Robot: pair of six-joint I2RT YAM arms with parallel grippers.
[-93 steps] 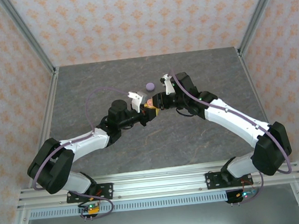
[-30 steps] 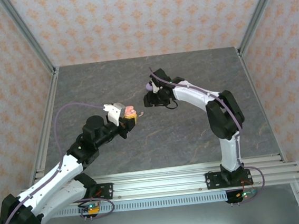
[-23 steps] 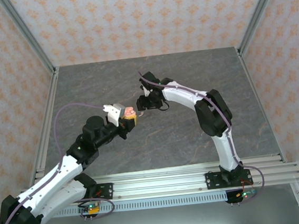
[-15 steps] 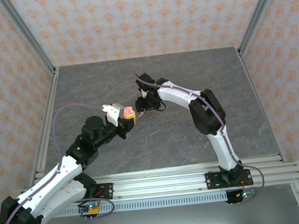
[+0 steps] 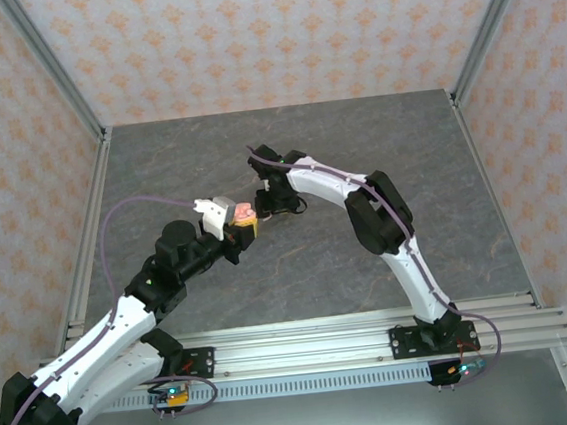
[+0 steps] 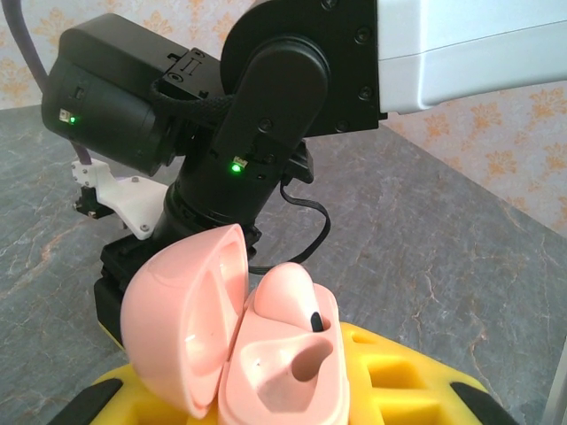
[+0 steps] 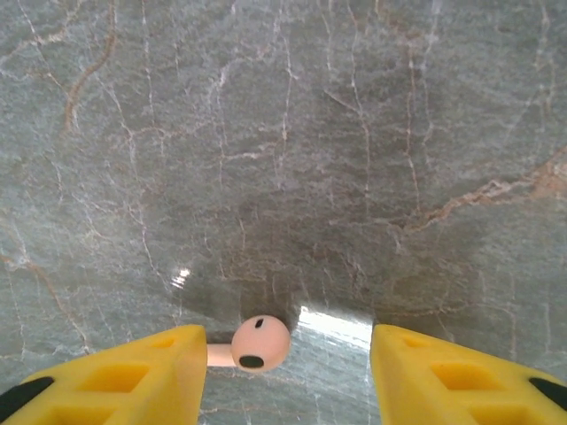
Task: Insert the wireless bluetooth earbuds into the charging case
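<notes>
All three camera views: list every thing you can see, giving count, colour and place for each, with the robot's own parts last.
charging case: one, pale pink, lid open, held in the left tool
seated earbud: one, pale pink, in one slot of the charging case; the other slot is empty
loose earbud: one, pale pink, lying on the table between the right tool fingers
table: one, grey marbled, under everything
walls: peach patterned, around three sides
left arm: one, black and white
right arm: one, black and white
left tool: yellow fingers, shut on the charging case
right tool: yellow fingers, open
</notes>
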